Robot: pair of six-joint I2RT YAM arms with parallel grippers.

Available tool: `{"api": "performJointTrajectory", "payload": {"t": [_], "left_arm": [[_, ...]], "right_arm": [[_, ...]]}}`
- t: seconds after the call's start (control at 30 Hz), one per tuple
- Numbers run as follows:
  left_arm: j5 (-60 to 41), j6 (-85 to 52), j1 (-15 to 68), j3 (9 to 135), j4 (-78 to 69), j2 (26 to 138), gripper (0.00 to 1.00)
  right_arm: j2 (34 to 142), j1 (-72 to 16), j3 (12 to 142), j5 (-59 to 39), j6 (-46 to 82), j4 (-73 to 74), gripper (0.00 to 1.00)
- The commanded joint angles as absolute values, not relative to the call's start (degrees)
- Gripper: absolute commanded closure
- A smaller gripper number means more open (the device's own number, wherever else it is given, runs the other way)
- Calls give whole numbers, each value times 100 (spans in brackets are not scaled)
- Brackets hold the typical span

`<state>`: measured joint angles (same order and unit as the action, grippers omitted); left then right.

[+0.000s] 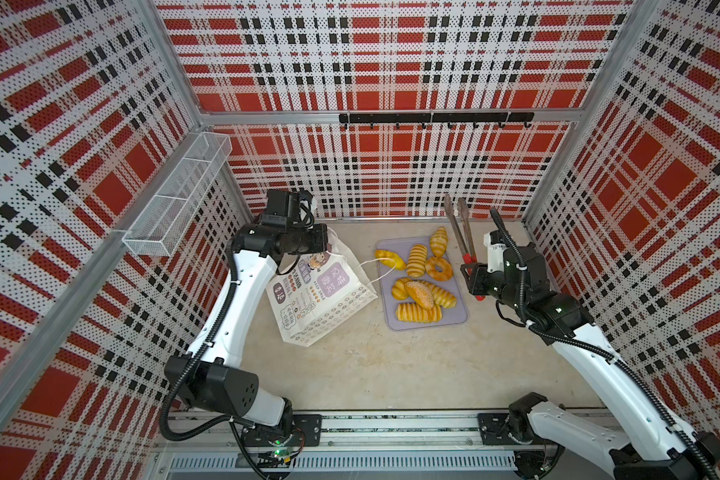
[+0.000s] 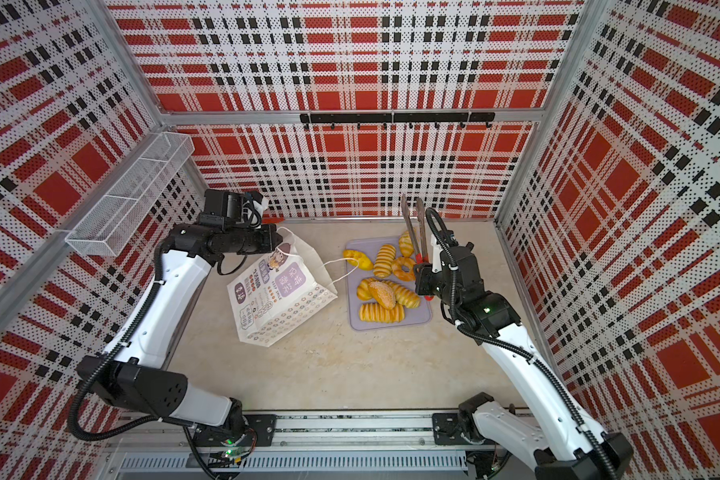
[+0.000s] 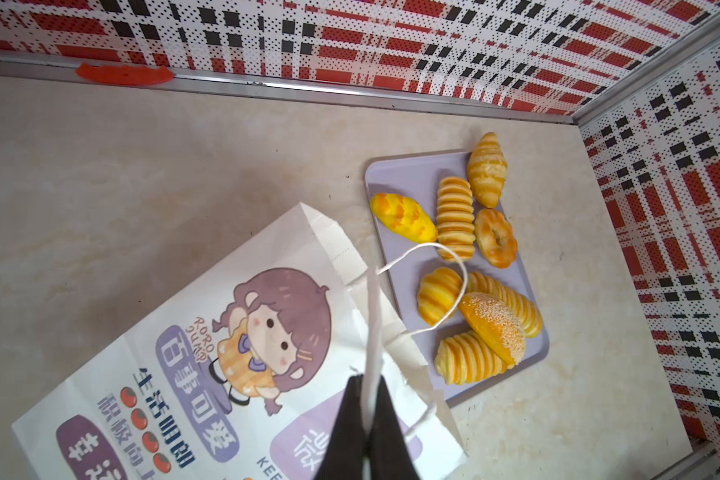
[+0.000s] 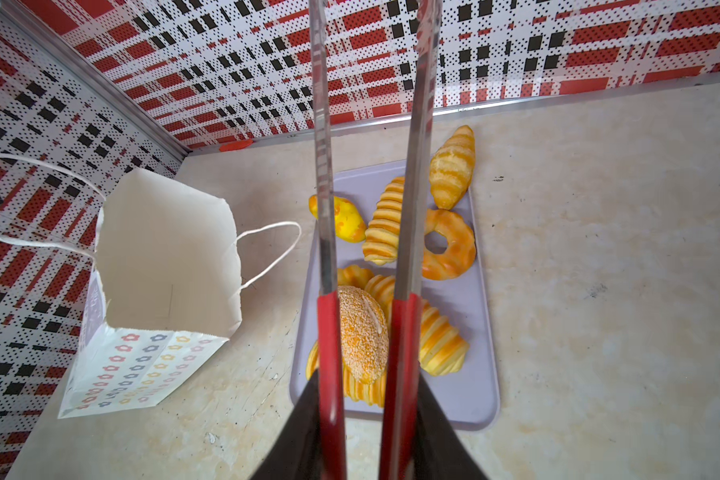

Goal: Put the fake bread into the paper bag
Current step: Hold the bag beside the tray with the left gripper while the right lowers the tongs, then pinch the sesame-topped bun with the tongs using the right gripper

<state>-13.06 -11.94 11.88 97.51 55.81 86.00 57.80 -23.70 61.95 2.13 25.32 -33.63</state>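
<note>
Bag (image 1: 321, 299) cord (image 3: 373, 316) pinched in left gripper (image 3: 366, 386), tongs (image 1: 460, 232) clamped in right gripper (image 4: 365, 388) — bread's (image 1: 420, 291) on the tray (image 1: 391, 249), right of the bag. Pickup's next — tongs to be lowered onto one piece.

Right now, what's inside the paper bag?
Through the open mouth of the paper bag only bare white paper shows; the fake bread lies on the tray. The bag's bottom is hidden behind its flower-patterned side.

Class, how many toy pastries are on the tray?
8, all on the tray: far end, croissant, ring donut, mottled loaf, ridged loaf; nearer, sesame bun, round roll, long loaf, striped loaf piled. None looks hidden.
</note>
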Motion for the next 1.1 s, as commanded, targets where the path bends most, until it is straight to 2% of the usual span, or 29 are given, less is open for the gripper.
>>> {"api": "performJointTrajectory", "payload": {"t": [0.0, 0.27, 0.4, 0.57, 1.07], "left_arm": [[-1370, -1067, 1328, 9888, 5590, 8754, 100], [-1244, -1227, 1371, 9577, 5449, 8461, 100], [-1195, -1560, 1371, 9049, 5096, 8059, 100], [-1628, -1993, 1371, 8418, 4516, 7547, 100], [-1906, -2087, 1367, 8437, 4597, 7060, 100]], "right_arm": [[5708, -2286, 6165, 185, 2392, -3436, 68], [5759, -2255, 6192, -16, 2324, -3716, 68], [5818, -2251, 6169, -423, 2341, -3984, 68], [5811, -2250, 6084, -993, 2353, -4432, 68], [5818, -2251, 5950, -1797, 2057, -5845, 69]]}}
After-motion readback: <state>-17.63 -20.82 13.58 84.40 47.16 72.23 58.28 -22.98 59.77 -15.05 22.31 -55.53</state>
